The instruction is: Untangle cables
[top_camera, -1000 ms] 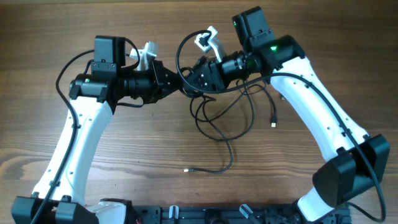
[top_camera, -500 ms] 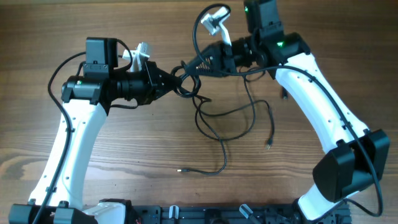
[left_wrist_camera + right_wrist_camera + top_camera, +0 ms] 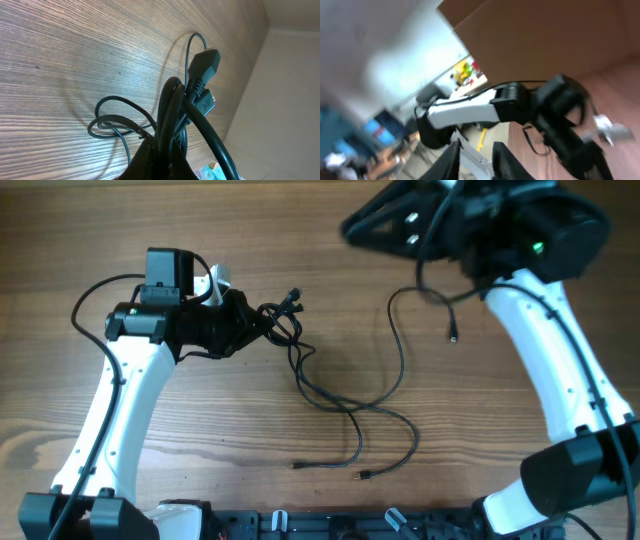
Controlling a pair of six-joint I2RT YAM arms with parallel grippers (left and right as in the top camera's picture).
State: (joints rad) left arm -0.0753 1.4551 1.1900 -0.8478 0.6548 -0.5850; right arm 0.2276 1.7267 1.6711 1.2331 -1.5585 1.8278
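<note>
Not much on the wooden table [image 3: 200,430] besides the two arms and the cables [image 3: 300,370]. The right arm [image 3: 540,330] is lifted so close to the overhead camera that its dark head covers the top right corner, so whatever's under there is hidden.

The left gripper [image 3: 252,328] is clamped on a knotted wad of the cables, upper middle-left of the table. Its wrist view shows a fat loop and a USB plug [image 3: 204,65] sticking out past the fingers, above the wood. Loose strands trail from the wad toward the near edge and end in two small connectors [image 3: 295,466] lying near each other. One more strand climbs toward the right arm, with a little plug [image 3: 453,337] dangling beside it.

The right gripper [image 3: 476,157] is a blur in its wrist view. The fingers show a gap, but it's impossible to tell if they pinch anything. A black rail [image 3: 300,525] runs along the near edge.
</note>
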